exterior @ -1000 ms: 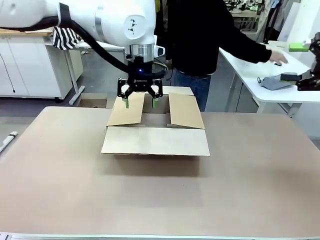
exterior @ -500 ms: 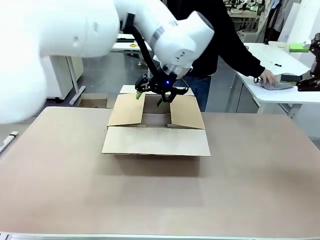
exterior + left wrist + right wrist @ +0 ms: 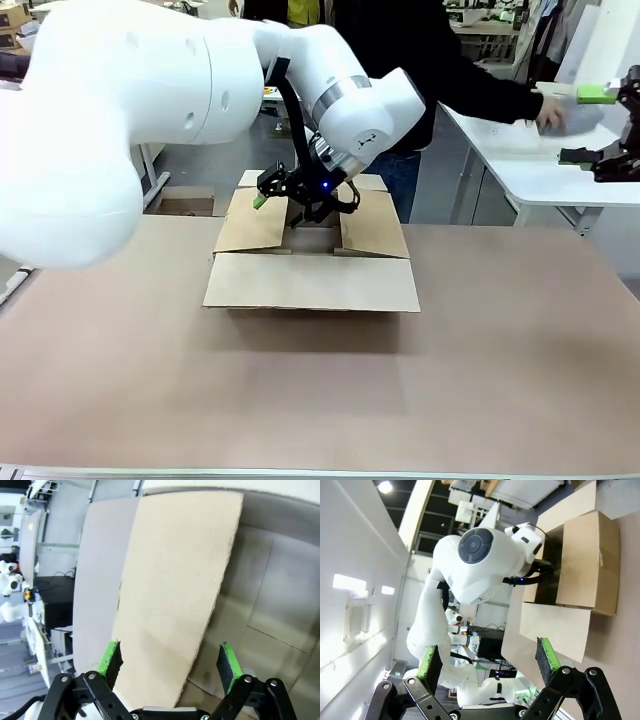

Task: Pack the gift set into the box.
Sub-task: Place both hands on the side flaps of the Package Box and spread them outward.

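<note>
Box (image 3: 312, 282) sat at frame centre on the table (image 3: 500, 380), flaps open; left gripper (image 3: 296, 202) hung over its opening by the left flap (image 3: 252, 222), jaws spread, gripping nothing; right gripper (image 3: 487, 660) also spread and empty, well apart from box; person's hand (image 3: 556, 114) blurred at upper right over white side table (image 3: 520, 170).

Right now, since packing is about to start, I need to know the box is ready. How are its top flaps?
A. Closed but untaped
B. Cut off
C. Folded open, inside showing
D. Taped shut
C: the box has its flaps spread outward so its inside shows, and the left pincer hangs open over the left flap.
</note>
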